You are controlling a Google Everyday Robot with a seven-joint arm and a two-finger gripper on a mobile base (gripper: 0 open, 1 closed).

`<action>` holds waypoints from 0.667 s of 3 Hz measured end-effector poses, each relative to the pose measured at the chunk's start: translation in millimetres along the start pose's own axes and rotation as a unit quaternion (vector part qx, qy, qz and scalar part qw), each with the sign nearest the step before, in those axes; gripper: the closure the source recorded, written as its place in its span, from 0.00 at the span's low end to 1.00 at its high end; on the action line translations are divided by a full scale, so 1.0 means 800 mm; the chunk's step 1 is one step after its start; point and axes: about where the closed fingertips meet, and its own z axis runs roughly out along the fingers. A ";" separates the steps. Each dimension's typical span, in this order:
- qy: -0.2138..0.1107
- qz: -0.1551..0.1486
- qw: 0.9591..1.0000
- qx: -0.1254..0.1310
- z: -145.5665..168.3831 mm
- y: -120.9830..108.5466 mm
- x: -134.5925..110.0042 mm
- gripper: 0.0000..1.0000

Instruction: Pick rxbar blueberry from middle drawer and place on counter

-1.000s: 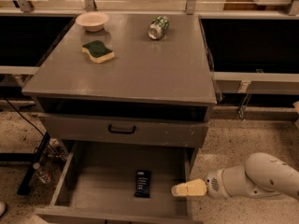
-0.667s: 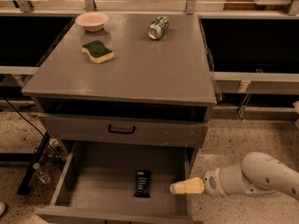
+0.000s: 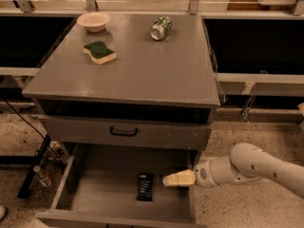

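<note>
The gripper [image 3: 179,179] hangs low over the right side of the open drawer [image 3: 102,184], just right of the dark snack bar [image 3: 145,186] lying on the drawer floor. Whether the gripper is spread or closed cannot be told. The arm reaches in from the right, forearm near level. A clean pick likely means sliding left, centring across the bar's narrow width, then descending, before lifting to the tabletop [image 3: 152,75].
</note>
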 end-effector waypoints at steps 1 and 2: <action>0.001 0.015 1.000 0.015 0.015 -0.001 0.002 0.00; -0.002 0.016 0.998 0.055 0.035 0.006 0.000 0.00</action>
